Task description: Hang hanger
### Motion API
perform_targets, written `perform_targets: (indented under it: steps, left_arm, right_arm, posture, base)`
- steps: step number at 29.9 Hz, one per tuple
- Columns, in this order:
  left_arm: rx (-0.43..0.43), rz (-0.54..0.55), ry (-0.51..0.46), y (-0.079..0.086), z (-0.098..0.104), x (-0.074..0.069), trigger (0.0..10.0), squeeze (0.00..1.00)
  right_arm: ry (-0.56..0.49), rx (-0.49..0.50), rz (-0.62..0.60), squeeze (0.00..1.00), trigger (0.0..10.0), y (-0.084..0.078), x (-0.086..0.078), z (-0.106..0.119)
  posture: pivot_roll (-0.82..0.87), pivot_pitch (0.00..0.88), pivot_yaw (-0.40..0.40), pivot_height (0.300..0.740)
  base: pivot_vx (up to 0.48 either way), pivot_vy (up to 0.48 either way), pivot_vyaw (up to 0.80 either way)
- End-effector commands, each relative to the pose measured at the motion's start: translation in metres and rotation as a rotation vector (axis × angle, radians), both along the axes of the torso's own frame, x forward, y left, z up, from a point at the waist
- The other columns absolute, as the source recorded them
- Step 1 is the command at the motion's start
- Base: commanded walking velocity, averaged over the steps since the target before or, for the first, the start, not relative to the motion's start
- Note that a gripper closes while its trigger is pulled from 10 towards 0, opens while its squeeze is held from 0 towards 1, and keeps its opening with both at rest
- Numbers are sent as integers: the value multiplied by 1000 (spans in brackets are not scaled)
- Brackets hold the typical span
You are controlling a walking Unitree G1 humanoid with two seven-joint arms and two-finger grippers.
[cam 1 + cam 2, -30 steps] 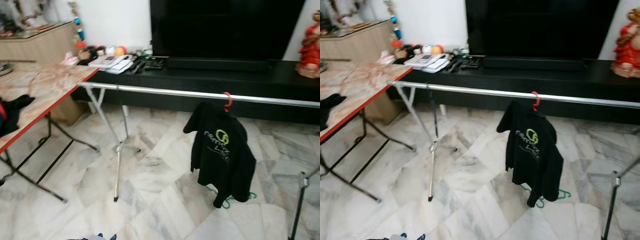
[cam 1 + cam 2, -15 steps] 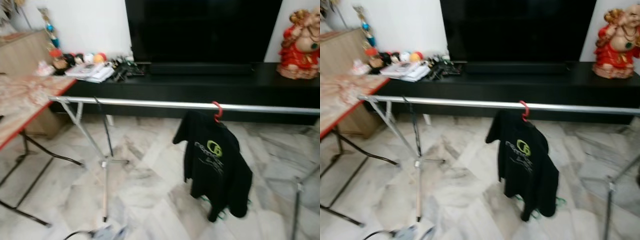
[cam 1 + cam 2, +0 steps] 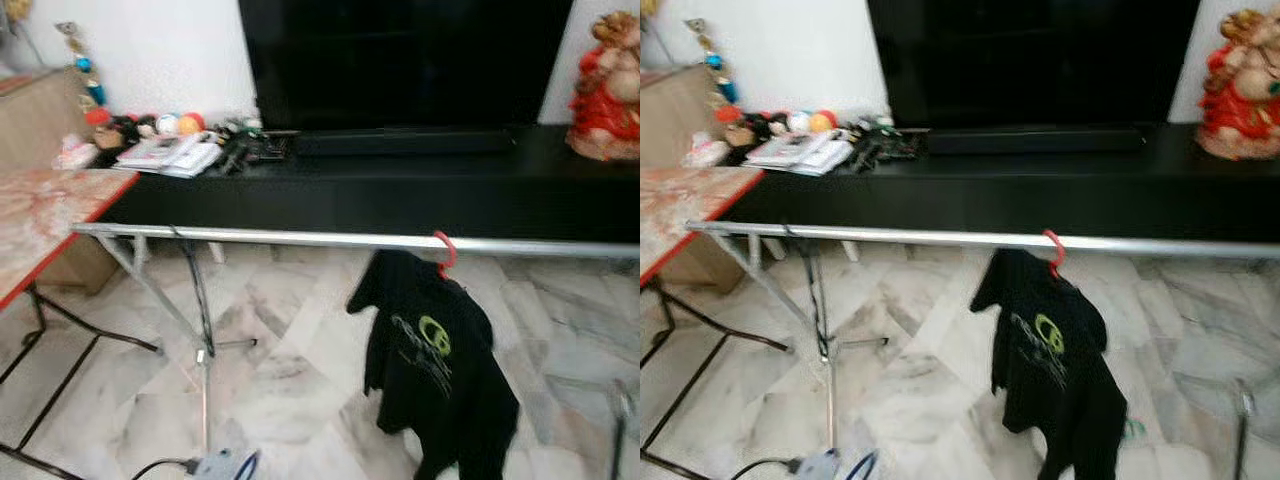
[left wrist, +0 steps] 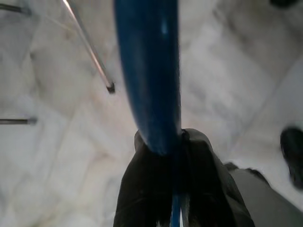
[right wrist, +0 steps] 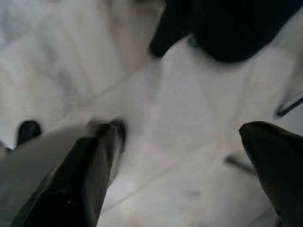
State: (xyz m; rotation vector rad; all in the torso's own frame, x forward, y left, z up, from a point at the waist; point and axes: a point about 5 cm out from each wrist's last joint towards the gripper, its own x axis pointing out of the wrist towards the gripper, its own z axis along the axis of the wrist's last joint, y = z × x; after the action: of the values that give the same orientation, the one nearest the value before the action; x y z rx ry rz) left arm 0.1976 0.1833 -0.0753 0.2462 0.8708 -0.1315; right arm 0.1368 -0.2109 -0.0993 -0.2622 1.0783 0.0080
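Left gripper [image 4: 161, 142] clenched on a blue hanger [image 4: 149, 71], held low over the marble floor [image 4: 57, 156]; seen close from the left wrist, barely a blue edge [image 3: 248, 462] at the near border from the head. Right gripper [image 5: 182, 156] spread wide and holding nothing, above the floor near the black shirt's hem [image 5: 227, 28]. From the head: silver rail [image 3: 280, 238] spanning left to right, black shirt [image 3: 435, 370] hung by a red hanger [image 3: 444, 250] right of centre.
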Motion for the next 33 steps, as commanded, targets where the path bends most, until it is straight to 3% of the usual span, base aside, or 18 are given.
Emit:
perform_targets:
  steps: [1, 8, 16, 28, 33]
  left_arm:
    - [41, 26, 50, 19, -5, -14, 10000, 0]
    - [39, 27, 53, 18, -5, -15, 10000, 0]
    - [51, 3, 63, 18, -6, -15, 10000, 0]
    - [56, -2, 57, 17, -6, -16, 10000, 0]
    - [85, -1, -3, 19, 1, -3, 10000, 0]
  right_arm:
    - [-5, 29, 14, 0, 10000, 12, 2, -1]
    - [-6, 31, 16, 0, 10000, 12, 3, -1]
    - [-3, 31, 25, 0, 10000, 13, 3, -1]
    - [0, 28, 40, 0, 10000, 13, 3, -1]
    - [1, 28, 44, 0, 10000, 13, 3, -1]
  posture:
    - [4, 2, 51, 740]
    - [6, 7, 48, 740]
    - [6, 6, 48, 740]
    - [7, 4, 45, 740]
    - [6, 5, 43, 740]
  base:
    - [315, 0, 0]
    - [319, 0, 0]
    - [0, 0, 0]
    - [0, -422, 0]
    - [0, -80, 0]
